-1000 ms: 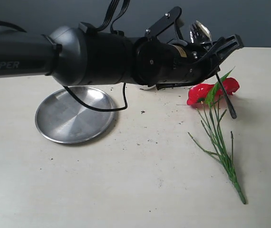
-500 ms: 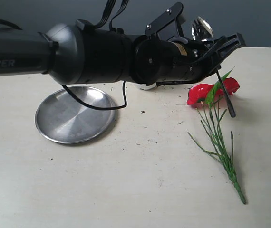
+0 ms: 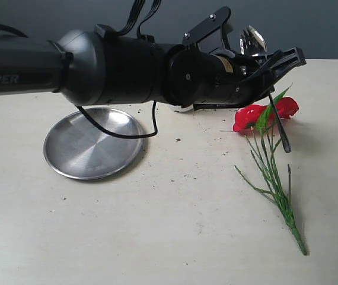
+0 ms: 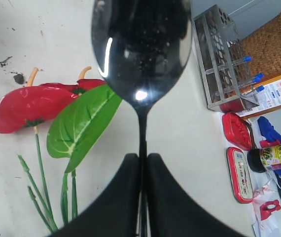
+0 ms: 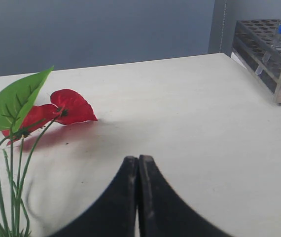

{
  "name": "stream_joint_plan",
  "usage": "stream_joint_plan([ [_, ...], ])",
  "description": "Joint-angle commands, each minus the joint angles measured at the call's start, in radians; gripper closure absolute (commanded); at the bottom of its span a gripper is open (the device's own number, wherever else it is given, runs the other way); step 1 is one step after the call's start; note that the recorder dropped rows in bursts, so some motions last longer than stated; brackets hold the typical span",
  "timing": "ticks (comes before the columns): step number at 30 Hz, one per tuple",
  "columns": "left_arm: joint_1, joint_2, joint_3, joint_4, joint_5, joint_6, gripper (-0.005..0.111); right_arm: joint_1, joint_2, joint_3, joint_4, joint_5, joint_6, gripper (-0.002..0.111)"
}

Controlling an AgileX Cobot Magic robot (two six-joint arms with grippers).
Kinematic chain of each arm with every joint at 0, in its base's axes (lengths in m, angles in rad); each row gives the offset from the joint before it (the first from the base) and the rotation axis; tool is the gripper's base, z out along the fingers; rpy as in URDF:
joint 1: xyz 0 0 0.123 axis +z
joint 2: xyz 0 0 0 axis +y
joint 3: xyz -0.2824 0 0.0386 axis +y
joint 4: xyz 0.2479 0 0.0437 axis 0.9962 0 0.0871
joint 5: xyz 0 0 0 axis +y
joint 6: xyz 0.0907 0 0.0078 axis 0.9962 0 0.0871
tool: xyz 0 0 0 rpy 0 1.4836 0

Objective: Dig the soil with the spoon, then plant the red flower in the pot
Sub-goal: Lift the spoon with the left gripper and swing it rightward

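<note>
Exterior view, going left to right: a steel plate (image 3: 92,145) sits on the worktop (image 3: 175,237), then the left arm (image 3: 115,71) stretches right across the middle and blocks a lot. Under its wrist there's a sliver of white (image 3: 184,108) that I'd guess is the pot, but that's all you get of it. No soil in bulk anywhere, just dark crumbs (image 3: 178,141) scattered around.

Further right, the left pincer (image 3: 293,59) is clamped on the thin handle of the spoon (image 3: 251,40), with the bowl up in the air and looking empty. Just below it the red flower (image 3: 249,116) lies flat on the worktop, stems trailing toward the camera, untouched. The right pincer (image 5: 138,170) is squeezed shut on nothing, hovering low near the flower.

So I'd say we're in the digging part. To do it well:
- Get the spoon back over the pot.
- Tip the bowl down and scoop shallow, so soil doesn't fly out.
- Keep a firm pinch, since that skinny handle could twist.
- Steer clear of the leaf.

Can't tell how much soil is in the pot or whether there's a hole yet. It's all behind the arm.
</note>
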State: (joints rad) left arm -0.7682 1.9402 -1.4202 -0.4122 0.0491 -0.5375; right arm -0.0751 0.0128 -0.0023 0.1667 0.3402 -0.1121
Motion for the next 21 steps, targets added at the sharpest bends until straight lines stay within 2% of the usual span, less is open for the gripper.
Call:
stream_joint_plan([
  [1,0.002,-0.011,0.004,0.005,-0.002,-0.001,0.106,-0.004,-0.004,0.002,0.001,-0.005,-0.001,0.109],
  [9,0.002,-0.011,0.004,-0.036,-0.069,-0.004,0.106,-0.004,-0.004,0.002,0.001,-0.005,-0.001,0.109],
  [13,0.002,-0.011,0.004,-0.237,-0.171,-0.004,0.106,-0.004,-0.004,0.002,0.001,-0.005,-0.001,0.109],
  [17,0.002,-0.011,0.004,-0.471,-0.199,-0.004,0.106,-0.004,-0.004,0.002,0.001,-0.005,-0.001,0.109],
  [21,0.002,-0.011,0.004,-0.615,-0.256,-0.012,0.106,-0.004,-0.004,0.002,0.001,-0.005,-0.001,0.109],
])
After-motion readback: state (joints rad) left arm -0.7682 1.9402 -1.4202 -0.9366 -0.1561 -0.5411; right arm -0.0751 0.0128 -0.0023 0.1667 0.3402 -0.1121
